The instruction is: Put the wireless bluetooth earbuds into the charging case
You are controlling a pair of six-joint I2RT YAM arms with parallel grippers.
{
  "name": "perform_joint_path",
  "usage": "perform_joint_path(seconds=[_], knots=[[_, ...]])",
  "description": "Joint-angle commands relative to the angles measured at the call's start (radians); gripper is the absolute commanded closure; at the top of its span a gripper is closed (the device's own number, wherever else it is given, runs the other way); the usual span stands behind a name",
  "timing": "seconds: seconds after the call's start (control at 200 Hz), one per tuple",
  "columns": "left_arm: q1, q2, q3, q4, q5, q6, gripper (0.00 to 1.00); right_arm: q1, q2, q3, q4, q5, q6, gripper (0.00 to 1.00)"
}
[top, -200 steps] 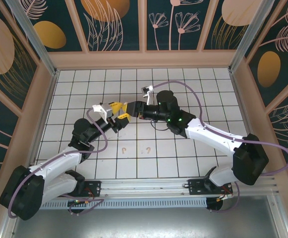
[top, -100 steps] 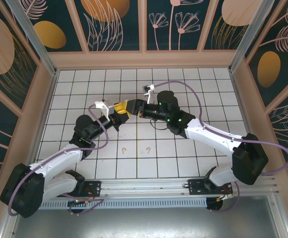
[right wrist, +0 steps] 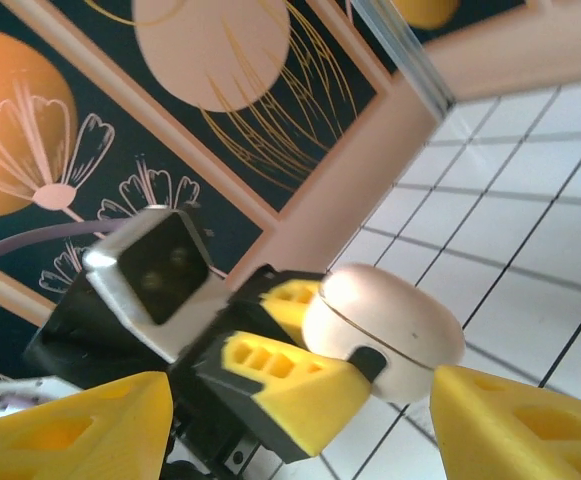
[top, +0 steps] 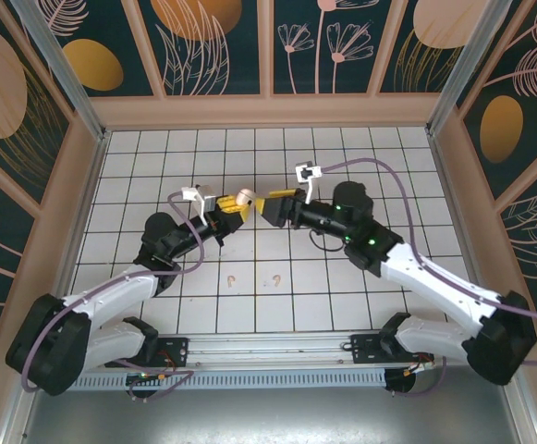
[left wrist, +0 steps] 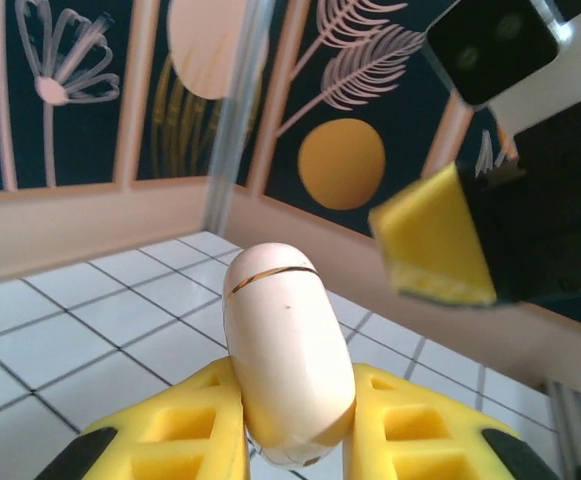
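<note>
charging case [left wrist: 288, 365]: pale pink, lid closed; raised above white tiled floor [top: 342, 157]
left gripper [top: 234, 204]: pinching charging case by its lower half
right gripper [top: 274, 205]: jaws spread; facing charging case, apart from it
earbuds [top: 231, 278]: two on tiles, nearer arm bases

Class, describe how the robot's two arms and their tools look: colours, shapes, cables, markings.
Both the left arm and right arm have white link shells between black joints. A lilac cable loops along each. The left tool and right tool are black with wedge-shaped yellow fingers and a white camera mount. Green lights dot the right arm.
</note>
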Motion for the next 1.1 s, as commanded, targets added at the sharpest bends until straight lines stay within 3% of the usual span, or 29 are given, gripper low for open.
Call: perform_joint_path(seconds=[0.0, 0.2, 0.39, 0.696, 1.096], knots=[[0.004, 0.041, 0.015, 0.205, 0.151, -0.124, 0.81, -0.026, -0.068, -0.038, 0.042, -0.083, -0.191, 0.32], [0.001, 0.106, 0.040, 0.409, 0.301, -0.273, 0.82, -0.078, -0.099, -0.047, 0.039, -0.273, -0.325, 0.35], [0.003, 0.123, 0.047, 0.593, 0.344, -0.410, 0.81, -0.110, -0.076, -0.007, 0.039, -0.412, -0.369, 0.35], [0.002, 0.119, 0.041, 0.641, 0.356, -0.441, 0.79, -0.112, 0.015, 0.049, 0.115, -0.559, -0.343, 0.39], [0.002, 0.088, 0.047, 0.603, 0.370, -0.419, 0.80, -0.101, 0.084, 0.082, 0.222, -0.653, -0.300, 0.64]])
